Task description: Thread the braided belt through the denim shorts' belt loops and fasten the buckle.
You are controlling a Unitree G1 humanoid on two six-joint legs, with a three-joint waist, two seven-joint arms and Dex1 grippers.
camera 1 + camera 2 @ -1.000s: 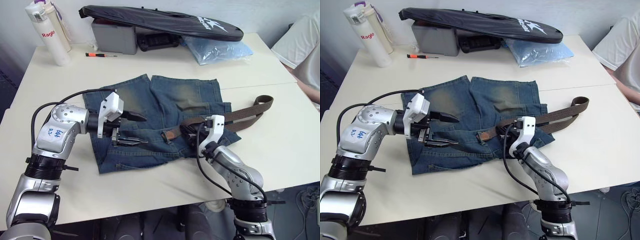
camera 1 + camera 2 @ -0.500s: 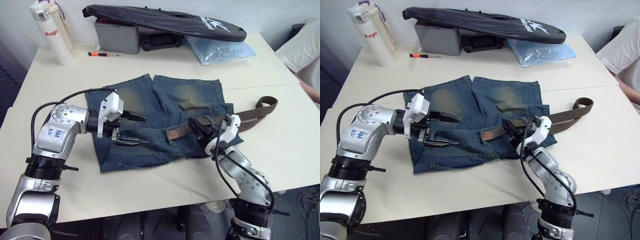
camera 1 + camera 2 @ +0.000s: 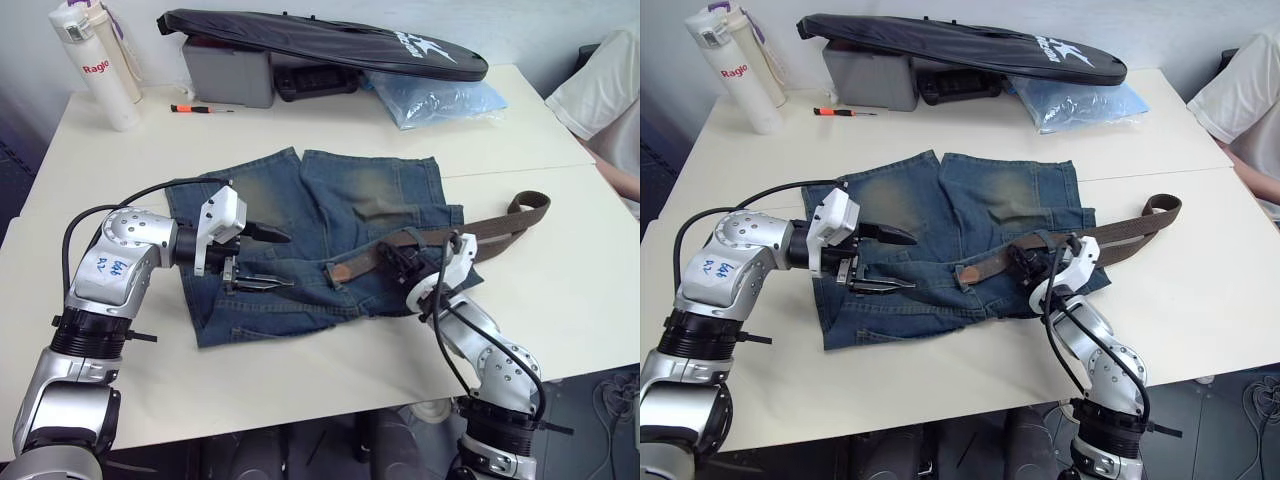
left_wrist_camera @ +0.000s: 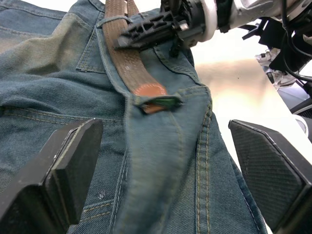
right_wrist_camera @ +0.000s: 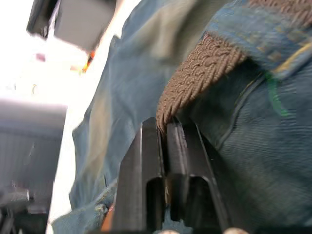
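The denim shorts (image 3: 320, 235) lie flat in the middle of the white worktop (image 3: 300, 130), with the legs pointing away from the robot and the waistband on the near side. The braided belt (image 3: 470, 232) lies across the waistband. Its long end runs off the shorts to the right and curls into a loop on the worktop. Its tan tip (image 4: 148, 90) pokes through one of the belt loops (image 4: 158, 102) near the middle of the waistband. The right hand (image 3: 1032, 262) sits on the shorts and is closed tight on the braided belt, pinching the strap between its two black fingers (image 5: 146, 180). The left hand (image 3: 262, 260) hangs just over the left side of the shorts with its fingers (image 4: 63, 161) spread wide and nothing between them. At the far edge of the worktop stand a white bottle (image 3: 95, 65), a small orange screwdriver (image 3: 200, 108), a grey box (image 3: 225, 72) and a long black bag (image 3: 330, 42) resting on the box.
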